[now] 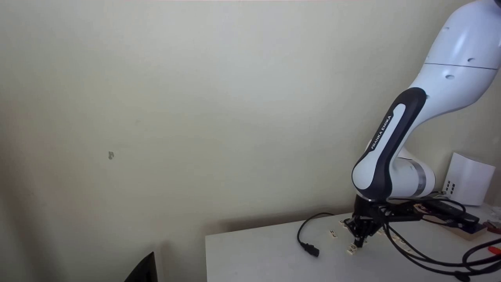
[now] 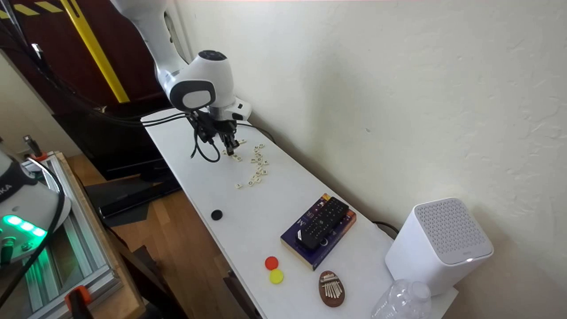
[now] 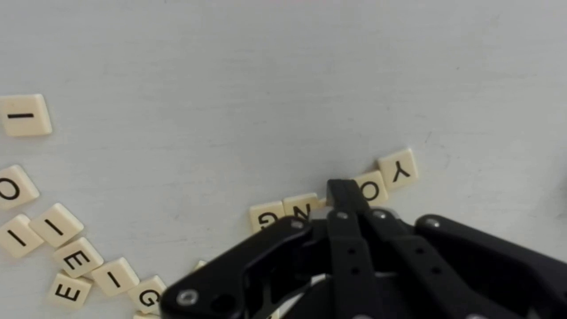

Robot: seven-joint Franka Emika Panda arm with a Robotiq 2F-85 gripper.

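Four readable letter tiles closely flank one closed end effector.

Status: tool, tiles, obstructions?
Tool shut, nothing visible in grip. In wrist view, sits between N tile and O tile, contact unclear. Possible snag: black plug lying nearby.

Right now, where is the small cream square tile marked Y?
In the wrist view, the cream square Y tile lies right of centre, against the cream O tile, right of the black fingertips.
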